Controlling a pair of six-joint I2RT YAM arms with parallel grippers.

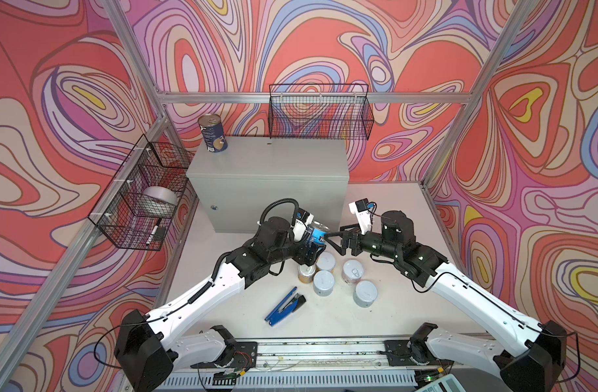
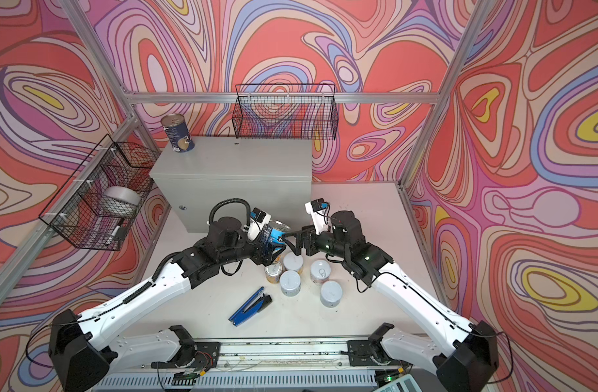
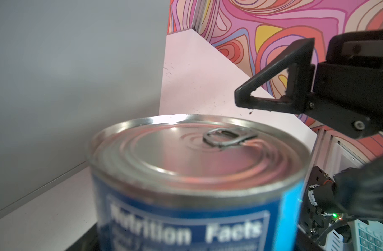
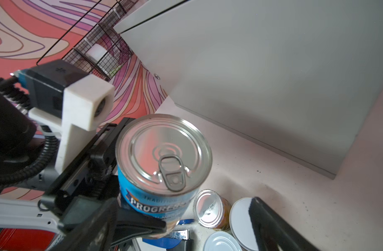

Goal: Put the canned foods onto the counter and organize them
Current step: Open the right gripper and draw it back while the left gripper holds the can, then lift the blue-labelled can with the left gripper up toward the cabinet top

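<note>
canned foods, seven tins, one judged placed. a blue tin (image 1: 213, 133) is stood upright at the rear left corner of the counter (image 1: 267, 159). a second blue tin (image 1: 316, 230) is gripped in the jaws of the left gripper (image 1: 312, 245), in front of the counter and below its top. the jaws of the right gripper (image 1: 329, 238) are spread wide just beside it, nothing held. outstanding: a yellow-orange tin (image 1: 306, 273) and four white-lidded tins (image 1: 323, 282), grouped low before the counter.

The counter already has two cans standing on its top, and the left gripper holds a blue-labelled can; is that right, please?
Not quite: the counter has only one can on its top, the dark blue can at its back left corner, as both top views show. The left gripper does hold a blue-labelled can.
</note>
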